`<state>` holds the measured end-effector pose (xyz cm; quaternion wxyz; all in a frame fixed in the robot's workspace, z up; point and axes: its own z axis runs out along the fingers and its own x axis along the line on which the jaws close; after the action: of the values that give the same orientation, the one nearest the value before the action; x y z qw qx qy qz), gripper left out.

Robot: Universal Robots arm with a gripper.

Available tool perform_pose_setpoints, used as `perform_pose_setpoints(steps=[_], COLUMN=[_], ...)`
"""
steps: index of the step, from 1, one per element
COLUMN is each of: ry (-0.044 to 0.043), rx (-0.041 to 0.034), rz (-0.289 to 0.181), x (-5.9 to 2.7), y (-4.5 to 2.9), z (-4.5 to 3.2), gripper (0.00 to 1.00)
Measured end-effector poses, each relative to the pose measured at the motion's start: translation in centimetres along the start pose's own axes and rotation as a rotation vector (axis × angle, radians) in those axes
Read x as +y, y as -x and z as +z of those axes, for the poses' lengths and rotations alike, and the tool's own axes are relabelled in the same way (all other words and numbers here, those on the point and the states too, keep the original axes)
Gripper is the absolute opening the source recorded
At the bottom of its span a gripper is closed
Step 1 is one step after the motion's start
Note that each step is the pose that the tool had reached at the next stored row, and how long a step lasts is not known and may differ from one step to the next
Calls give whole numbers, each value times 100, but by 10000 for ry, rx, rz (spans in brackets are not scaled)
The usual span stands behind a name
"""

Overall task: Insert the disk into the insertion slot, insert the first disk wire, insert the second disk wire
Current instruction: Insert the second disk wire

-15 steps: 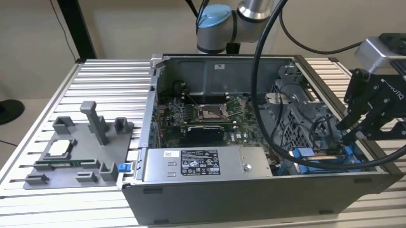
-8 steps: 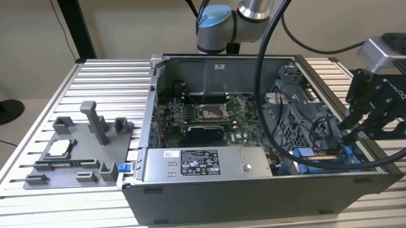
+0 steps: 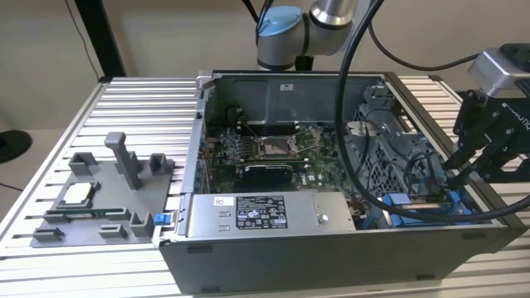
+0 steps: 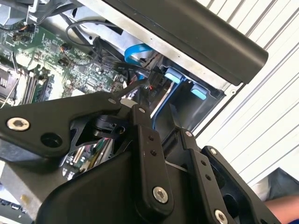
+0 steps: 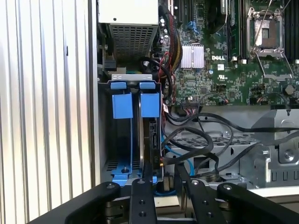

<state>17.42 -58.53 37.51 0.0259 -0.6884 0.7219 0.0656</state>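
An open grey computer case (image 3: 331, 264) lies on the ribbed metal desk (image 3: 141, 105). Its green circuit board (image 3: 265, 155) faces up, and a grey power box (image 3: 265, 214) sits along the case wall at 6 o'clock in the exterior view. The drive bay (image 5: 132, 76), grey metal with blue tabs, sits in the case's corner at about 4 o'clock in that view. The arm's black hand (image 3: 455, 183) reaches down over it from 3 o'clock. In the first wrist view the disk (image 5: 152, 135) stands on edge inside the bay, in the compartment nearer the circuit board, with its blue frame tab level with the neighbouring tab. The hand's two fingers (image 5: 142, 196) hang just over the bay's end and stand apart, with an open gap between them. Black cables (image 5: 201, 140) and a thin blue cable (image 5: 180, 158) loop beside the disk. Whether any of them is plugged into the disk cannot be made out. On the desk, at 9 o'clock from the case, lies a grey plastic holder (image 3: 99, 205).
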Motion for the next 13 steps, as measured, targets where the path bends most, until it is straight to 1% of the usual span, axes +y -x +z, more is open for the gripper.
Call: perform_pose_setpoints(steps=[2, 13], ry=[-37, -40], rx=[-2, -1], rz=[-6, -5], x=[-1, 0], y=[1, 1], z=[0, 0], gripper=[100, 100])
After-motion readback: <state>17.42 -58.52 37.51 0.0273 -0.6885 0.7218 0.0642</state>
